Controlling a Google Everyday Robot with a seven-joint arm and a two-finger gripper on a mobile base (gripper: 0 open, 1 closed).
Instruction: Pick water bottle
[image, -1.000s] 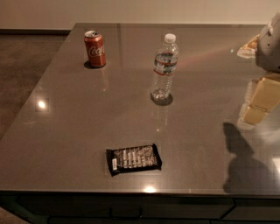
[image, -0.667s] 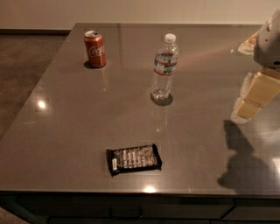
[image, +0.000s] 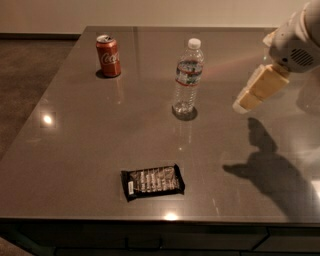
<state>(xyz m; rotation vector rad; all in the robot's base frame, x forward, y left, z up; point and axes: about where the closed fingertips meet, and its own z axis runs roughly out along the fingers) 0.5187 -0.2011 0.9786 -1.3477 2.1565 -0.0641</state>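
Note:
The water bottle (image: 188, 76) stands upright near the middle of the grey table (image: 80, 135). It is clear plastic with a white cap and a red-and-white label band. My gripper (image: 246, 103) hangs in the air to the right of the bottle, a short way off, at about the height of the bottle's upper half. It comes in from the upper right on the white arm (image: 297, 40) and is not touching the bottle. Its shadow falls on the table at the right.
A red Coca-Cola can (image: 108, 55) stands at the back left of the table. A dark snack bar wrapper (image: 152, 181) lies flat near the front edge. The floor is beyond the table's left edge.
My gripper has moved left, toward the water bottle. The bottle, can and wrapper have not moved.

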